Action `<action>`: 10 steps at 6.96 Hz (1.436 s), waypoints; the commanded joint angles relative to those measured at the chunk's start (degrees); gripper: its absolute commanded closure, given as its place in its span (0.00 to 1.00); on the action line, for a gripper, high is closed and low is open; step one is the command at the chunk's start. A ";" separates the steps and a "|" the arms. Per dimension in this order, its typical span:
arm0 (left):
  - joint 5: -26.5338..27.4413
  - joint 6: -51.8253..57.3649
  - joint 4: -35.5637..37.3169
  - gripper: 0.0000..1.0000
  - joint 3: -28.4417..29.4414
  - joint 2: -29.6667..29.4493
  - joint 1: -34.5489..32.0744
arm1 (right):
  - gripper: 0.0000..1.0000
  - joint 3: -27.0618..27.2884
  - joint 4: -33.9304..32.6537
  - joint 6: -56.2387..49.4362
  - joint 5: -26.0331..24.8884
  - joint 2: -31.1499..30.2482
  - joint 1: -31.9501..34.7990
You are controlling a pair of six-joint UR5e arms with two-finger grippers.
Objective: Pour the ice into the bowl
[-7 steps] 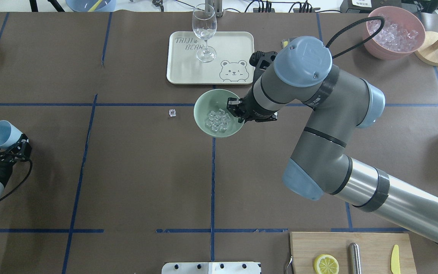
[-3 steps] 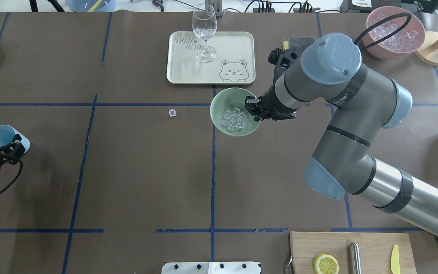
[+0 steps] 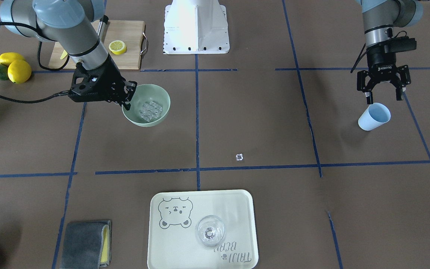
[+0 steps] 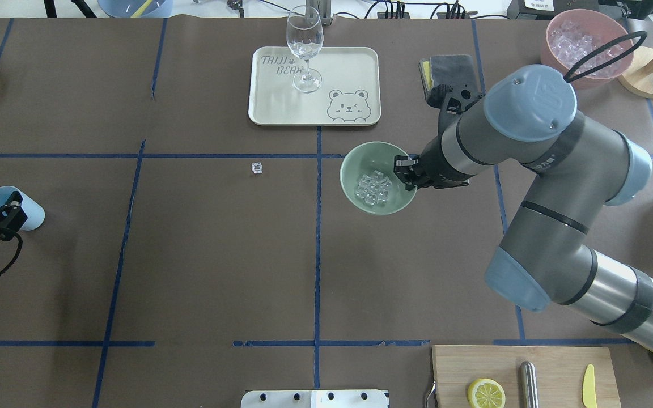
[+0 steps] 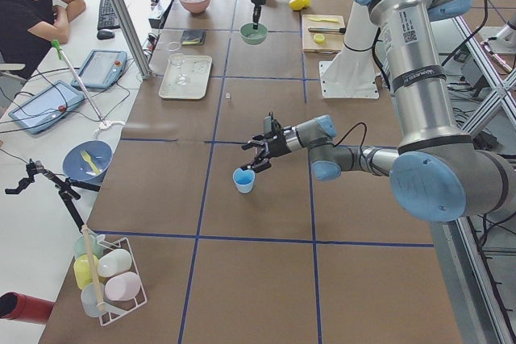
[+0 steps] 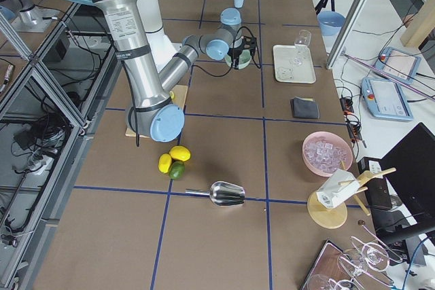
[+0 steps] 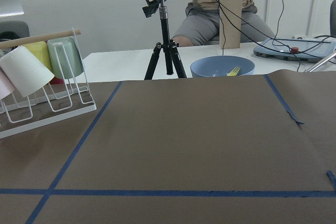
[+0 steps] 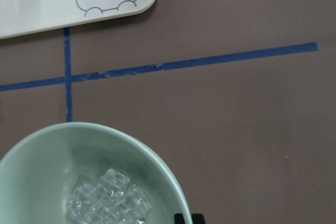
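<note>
Though overhead half-crops it, front view shows left pincer [image 3: 383, 98] apart; right pincer [image 3: 127, 101] clamps the bowl [image 3: 161, 97]

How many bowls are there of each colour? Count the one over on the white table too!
green bowl: 1
pink bowl: 1
blue bowl: 1
Total: 3 bowls

a big brown table [image 4: 190, 255] has blue tape lines [image 4: 316, 272] on it. past it are a white wall [image 7: 94, 3] and a black tripod [image 7: 167, 51].
</note>
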 commanded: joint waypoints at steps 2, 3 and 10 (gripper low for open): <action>-21.04 16.07 1.22 0.00 -1.12 -3.61 -15.13 | 1.00 1.01 12.06 -12.34 0.96 -17.98 6.64; -25.74 21.76 4.63 0.00 -1.29 -4.85 -19.80 | 1.00 -0.47 16.18 -15.88 1.23 -21.69 8.93; -34.93 37.28 4.84 0.00 2.39 -6.44 -30.57 | 0.01 -17.19 31.87 -25.40 12.66 -28.65 20.54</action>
